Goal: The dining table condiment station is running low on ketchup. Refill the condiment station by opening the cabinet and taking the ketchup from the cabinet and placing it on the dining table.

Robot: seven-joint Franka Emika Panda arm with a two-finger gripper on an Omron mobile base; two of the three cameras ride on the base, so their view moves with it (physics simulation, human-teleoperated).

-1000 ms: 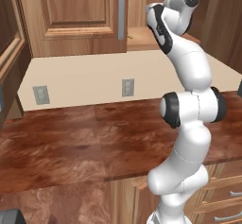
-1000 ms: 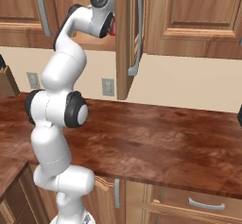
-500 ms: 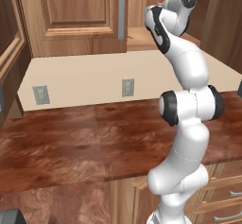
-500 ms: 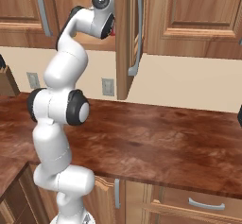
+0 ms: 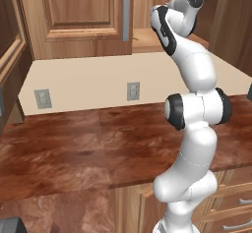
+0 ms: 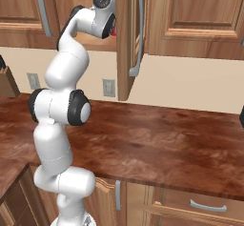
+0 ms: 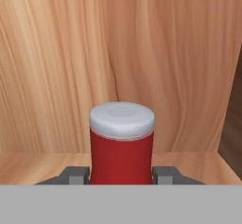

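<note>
End effector (image 7: 121, 175): fingers flank the ketchup bottle (image 7: 122, 145) on both sides, apparently pressed against its red body.
Bottle: upright on the cabinet (image 6: 125, 39) shelf, inside the open door.
Grip advice: confirm firm hold, lift slightly, withdraw straight out past the door.
Destination: dining table.

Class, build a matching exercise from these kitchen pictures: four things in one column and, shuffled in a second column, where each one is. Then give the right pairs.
Things:
1. ketchup
2. pincer
3. cabinet door
4. wall outlet

Places:
A. on the beige wall above the countertop
B. swung open, edge-on beside the arm's raised hand
C. upright on the wooden shelf inside the cabinet
D. one finger at each side of the red bottle

Pairs: 1-C, 2-D, 3-B, 4-A
</note>
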